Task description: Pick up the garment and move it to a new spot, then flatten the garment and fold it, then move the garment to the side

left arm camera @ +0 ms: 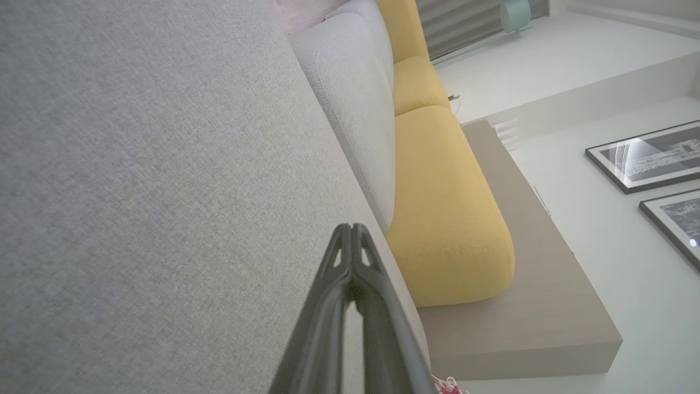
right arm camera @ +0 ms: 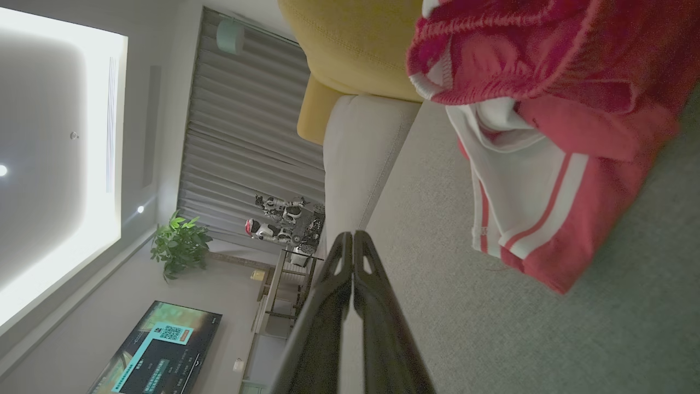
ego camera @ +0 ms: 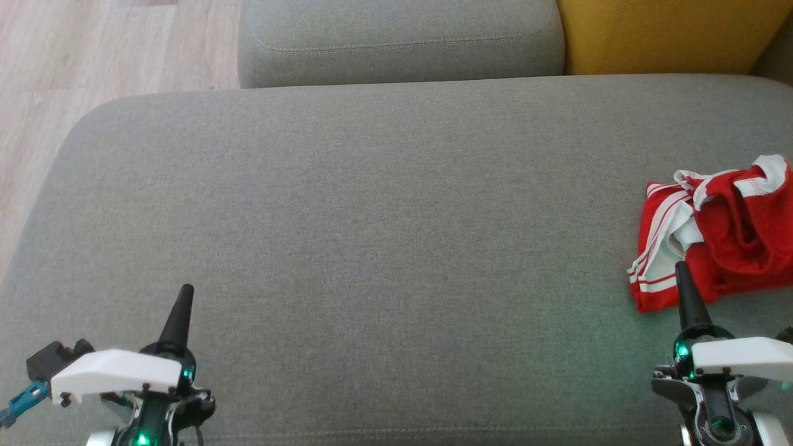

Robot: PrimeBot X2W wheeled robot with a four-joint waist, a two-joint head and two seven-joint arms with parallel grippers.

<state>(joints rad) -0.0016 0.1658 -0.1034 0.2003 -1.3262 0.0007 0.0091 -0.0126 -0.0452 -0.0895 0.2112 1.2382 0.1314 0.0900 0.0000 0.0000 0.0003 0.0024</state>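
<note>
Head view: left gripper (ego camera: pixel 185 291) and right gripper (ego camera: pixel 681 267) hovered low over the sofa, each with its fingers pressed together on nothing.
The right gripper's tip pointed at the near edge of the crumpled red-and-white garment (ego camera: pixel 718 229); whether it touched could not be told. The garment lay at the right end of the grey seat cushion (ego camera: pixel 384 210), well apart from the left gripper. Behind the seat stood a grey back cushion (ego camera: pixel 396 37) and a yellow cushion (ego camera: pixel 669 31), with wood floor (ego camera: pixel 93 56) to the left.
</note>
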